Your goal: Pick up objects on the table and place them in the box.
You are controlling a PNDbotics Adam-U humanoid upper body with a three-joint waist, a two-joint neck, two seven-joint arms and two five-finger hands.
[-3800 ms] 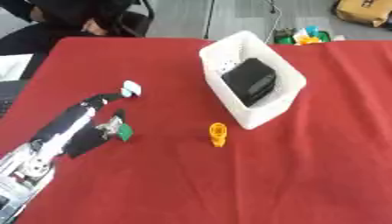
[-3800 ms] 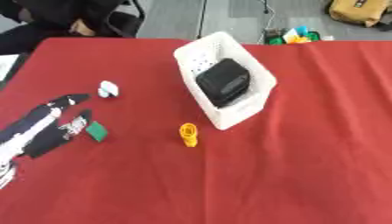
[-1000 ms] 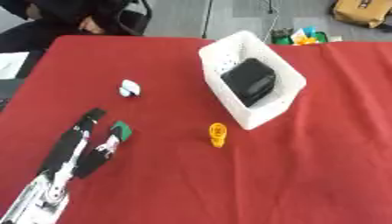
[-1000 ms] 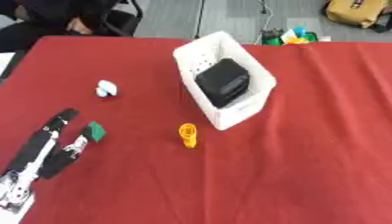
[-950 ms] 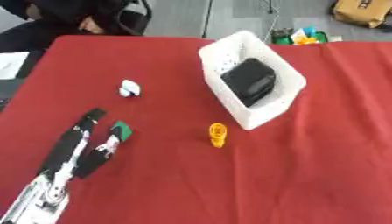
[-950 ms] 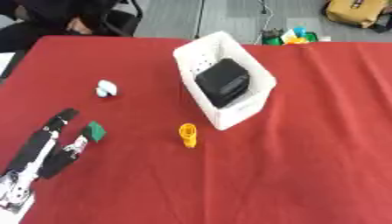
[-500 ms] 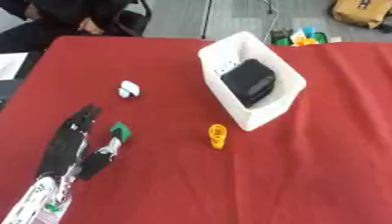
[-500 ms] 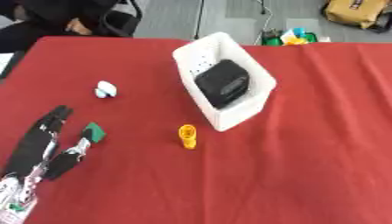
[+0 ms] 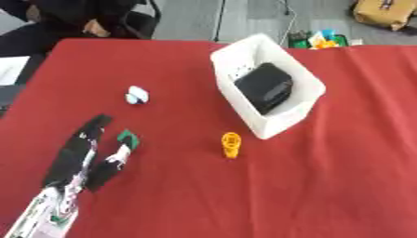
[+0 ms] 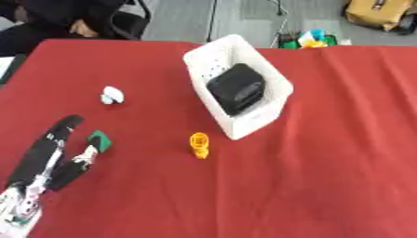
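A red cloth is covering the worktop (image 9: 326,186), which is filling nearly the whole of both views. Toward its far side, a white perforated box (image 9: 244,100) is sitting at an angle, and a black block-shaped object (image 9: 265,87) is already lying inside it, tilted against the box's wall.

The robot's left hand (image 9: 81,155) is reaching in from the lower left corner, lying low over the cloth with its dark fingers stretched out straight and its thumb spread apart from them, so the hand is standing open and gripping nothing. The silver and white forearm is trailing off toward the bottom edge. The right hand is not showing in either view.

A small green piece (image 9: 128,138) is lying on the cloth just beside the tip of the thumb, on its far side; whether the thumb is actually touching it cannot be told. A small orange object (image 9: 231,144) is lying near the box's near corner, well to the right of the hand. A small white and pale blue rounded object (image 9: 136,95) is resting farther back on the cloth, beyond the fingertips and apart from them, to the left of the box.
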